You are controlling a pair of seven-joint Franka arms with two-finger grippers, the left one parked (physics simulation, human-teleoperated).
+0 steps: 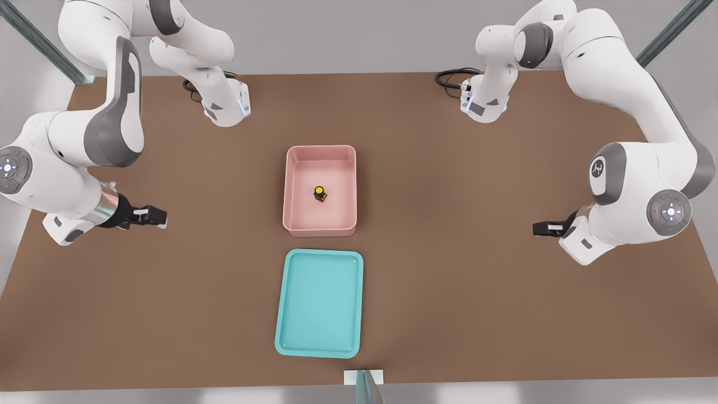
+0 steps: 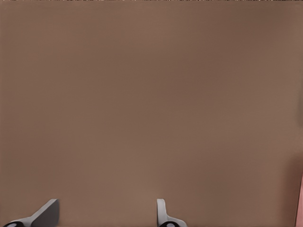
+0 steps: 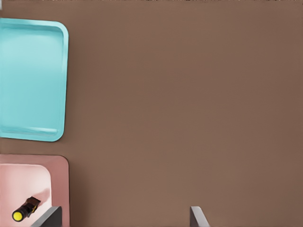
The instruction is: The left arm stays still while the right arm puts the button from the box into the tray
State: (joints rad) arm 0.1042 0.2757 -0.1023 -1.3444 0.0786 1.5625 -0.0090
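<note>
A: Now, furthest toward the front view's left?

B: Right arm, bent in over the table's left edge. Gripper above plain brown top, pointing toward the middle. Fingers spread wide, holding nothing.

A: Room between that and the box?

B: Plenty. Open tabletop all the way across to the box.

A: And the button?

B: Inside the box, near the middle of the pink floor. Button with yellow top facing up, apart from all four walls.

A: Tray?

B: Tray just on the camera's side of the box, only a narrow strip of table between them. Long sides roughly in line. Slightly wider than the box.

A: Further right?

B: More brown table out to the far edge. Black cable looped at the back edge, well apart from box and tray.

A: Anything extra from the right wrist view?

B: Two grey fingers far apart, gripper with only table showing between them. Off to one side, a corner of the box and most of the tray, with the gap between them plain to see. Button seen more from the side there, short black body as well as yellow top.

A: Left wrist view?

B: Table only, plus a pink sliver at one border.
</note>
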